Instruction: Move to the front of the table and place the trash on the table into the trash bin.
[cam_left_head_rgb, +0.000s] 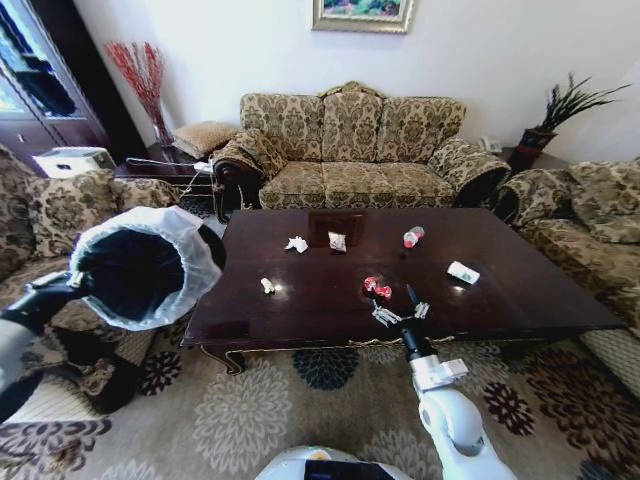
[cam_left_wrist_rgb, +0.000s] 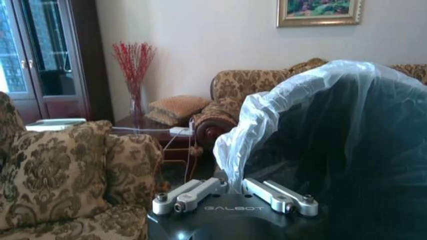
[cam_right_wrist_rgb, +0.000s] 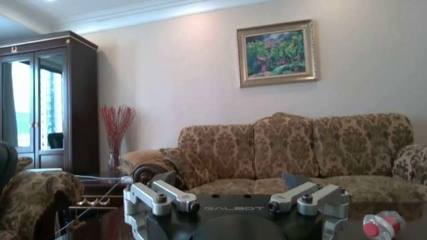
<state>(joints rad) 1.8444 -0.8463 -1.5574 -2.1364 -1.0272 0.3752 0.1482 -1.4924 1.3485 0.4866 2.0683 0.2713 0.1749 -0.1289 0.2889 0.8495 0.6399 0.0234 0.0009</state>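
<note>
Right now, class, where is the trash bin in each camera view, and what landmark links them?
Head view: trash bin at the left, off the table's end, held by the left gripper.
Left wrist view: close up, its bag rim clamped in that gripper.
Right wrist view: cannot tell; a dark edge shape may be it.
Shared landmark: the vase of red twigs.

A home living room: a damask-patterned sofa (cam_left_head_rgb: 352, 140) and matching armchairs ring a glossy dark wooden coffee table (cam_left_head_rgb: 330, 300) on a floral carpet (cam_left_head_rgb: 250, 410), with a framed painting (cam_right_wrist_rgb: 276, 52), a glass-door cabinet (cam_right_wrist_rgb: 47, 100) and a vase of red twigs (cam_left_head_rgb: 145, 80).
</note>
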